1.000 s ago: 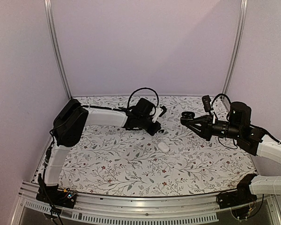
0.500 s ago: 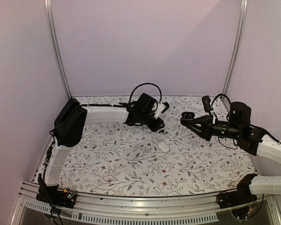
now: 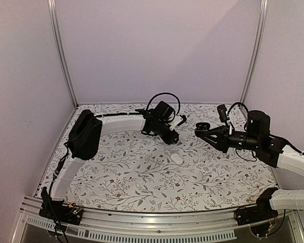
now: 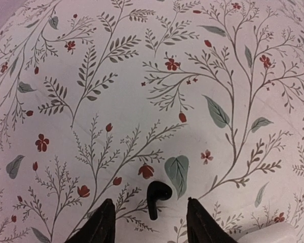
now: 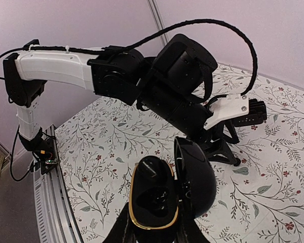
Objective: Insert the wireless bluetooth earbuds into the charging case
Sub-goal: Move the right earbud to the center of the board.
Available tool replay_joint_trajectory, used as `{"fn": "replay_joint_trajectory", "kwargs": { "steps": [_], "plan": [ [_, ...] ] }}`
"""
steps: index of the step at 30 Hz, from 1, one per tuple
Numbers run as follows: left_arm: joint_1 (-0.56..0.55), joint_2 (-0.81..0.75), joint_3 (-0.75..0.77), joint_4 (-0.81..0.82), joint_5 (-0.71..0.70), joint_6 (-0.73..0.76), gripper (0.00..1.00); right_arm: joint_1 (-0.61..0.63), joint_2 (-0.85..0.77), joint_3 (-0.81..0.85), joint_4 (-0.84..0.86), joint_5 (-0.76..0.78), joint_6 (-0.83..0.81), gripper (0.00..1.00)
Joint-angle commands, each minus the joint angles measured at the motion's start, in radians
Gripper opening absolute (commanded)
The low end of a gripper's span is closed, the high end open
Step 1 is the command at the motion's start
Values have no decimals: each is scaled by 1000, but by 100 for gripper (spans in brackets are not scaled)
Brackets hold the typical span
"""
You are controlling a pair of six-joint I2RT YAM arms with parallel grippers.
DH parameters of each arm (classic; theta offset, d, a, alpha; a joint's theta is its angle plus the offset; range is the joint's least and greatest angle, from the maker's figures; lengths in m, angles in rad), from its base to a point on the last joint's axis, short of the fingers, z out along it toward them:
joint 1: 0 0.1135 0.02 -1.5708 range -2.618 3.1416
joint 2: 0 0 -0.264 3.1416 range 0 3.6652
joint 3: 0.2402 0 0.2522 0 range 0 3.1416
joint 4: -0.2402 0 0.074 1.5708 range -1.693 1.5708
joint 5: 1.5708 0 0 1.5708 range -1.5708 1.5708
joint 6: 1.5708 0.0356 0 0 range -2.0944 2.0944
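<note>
The table (image 3: pixel 116 172) is covered by a white cloth printed with leafy sprigs and small red flowers. A black earbud (image 4: pixel 157 197) lies flat on the cloth. A white pebble (image 3: pixel 177 158) rests near it, apart from it, toward the table's middle.

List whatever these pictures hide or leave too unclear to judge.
- Right wrist view: the wells of the open black gold-rimmed charging case are too dark to tell whether an earbud sits inside.
- Left wrist view: a white rounded object is cut off by the bottom edge.
- Top view: the small black stemmed earbud is hidden beneath the left gripper.
- A second earbud can be made out in no view.
</note>
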Motion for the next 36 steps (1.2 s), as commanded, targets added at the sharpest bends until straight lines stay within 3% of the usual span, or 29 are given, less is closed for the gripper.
{"fn": "replay_joint_trajectory", "kwargs": {
  "steps": [1, 36],
  "plan": [
    [14, 37, 56, -69, 12, 29, 48, -8, -14, 23, 1, -4, -9, 0],
    [31, 137, 180, -181, 60, 55, 53, -8, -4, 30, -1, -13, -9, 0]
  ]
}}
